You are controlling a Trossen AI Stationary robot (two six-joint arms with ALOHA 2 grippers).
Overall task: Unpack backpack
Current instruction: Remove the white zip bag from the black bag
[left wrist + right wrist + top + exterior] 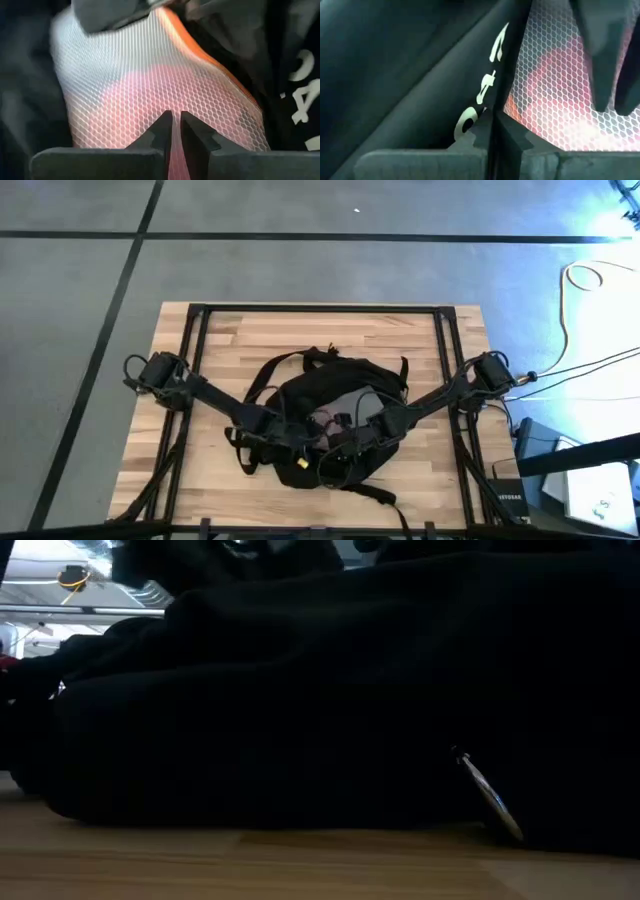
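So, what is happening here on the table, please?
A two-armed robot is unpacking a black backpack that lies in the middle of a wooden table. Both arms reach into its opening. The left gripper is shut on a translucent mesh pouch with orange trim, pinching a fold of it. The right gripper is shut on the backpack's fabric edge beside the white lettering, right next to the pouch. The pouch lies inside the bag, not yet out.

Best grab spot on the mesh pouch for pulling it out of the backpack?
Probably the fold of the mesh pouch the left pincer is shut on, approached through the opening of the backpack. The soft mesh bunches there, and the orange-trimmed edge lies against the fabric.
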